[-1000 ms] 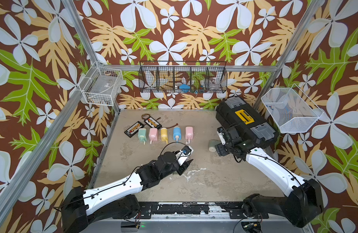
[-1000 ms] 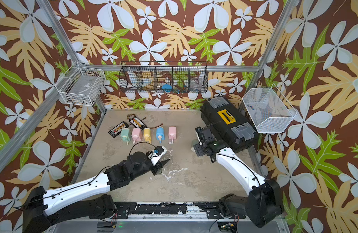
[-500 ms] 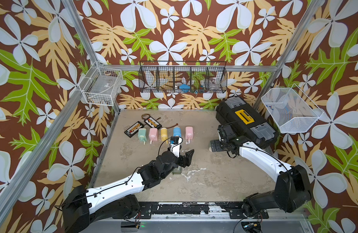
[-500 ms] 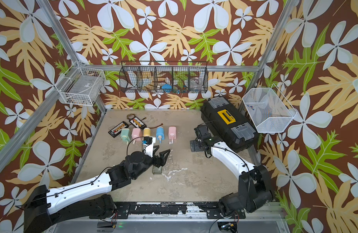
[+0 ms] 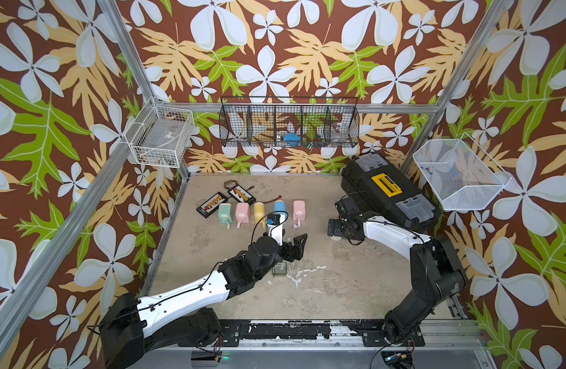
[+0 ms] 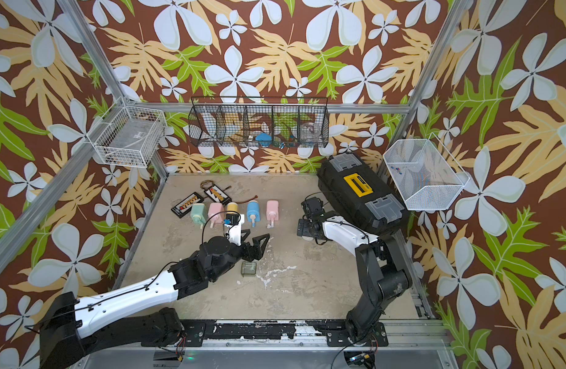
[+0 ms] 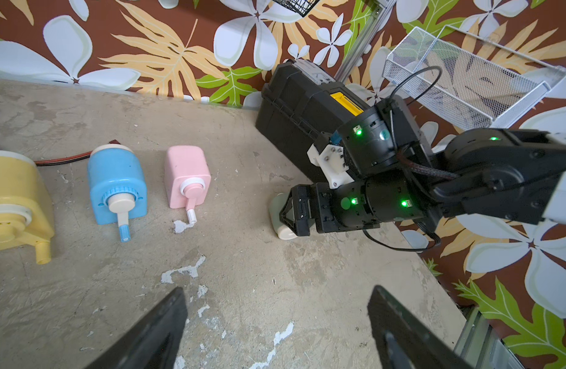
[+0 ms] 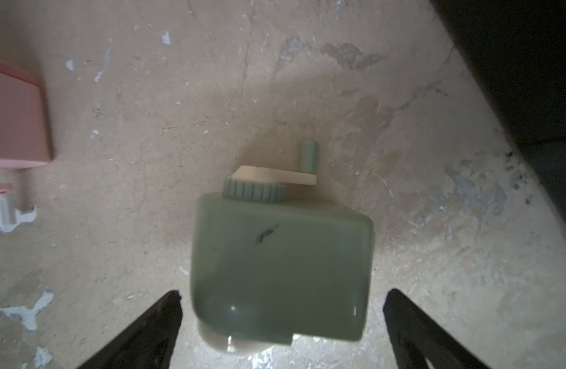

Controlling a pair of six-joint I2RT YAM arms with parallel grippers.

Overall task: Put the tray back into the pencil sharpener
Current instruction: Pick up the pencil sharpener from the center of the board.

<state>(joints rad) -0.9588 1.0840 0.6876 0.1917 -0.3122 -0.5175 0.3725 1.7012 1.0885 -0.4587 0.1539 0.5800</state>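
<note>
The left end effector (image 7: 277,289) is held open and empty. The tray (image 6: 248,269) lies loose on the worktop (image 6: 307,297), just below it at frame centre. The right end effector (image 8: 283,291) is spread open, flanking the sharpener (image 8: 281,255) ungripped. Insertion is judged not yet begun. Room is left centrally; the toolbox (image 5: 387,191) crowds the right.

Pencil sharpener (image 7: 276,207) mostly behind right claw (image 8: 283,292) (top views too)
</note>
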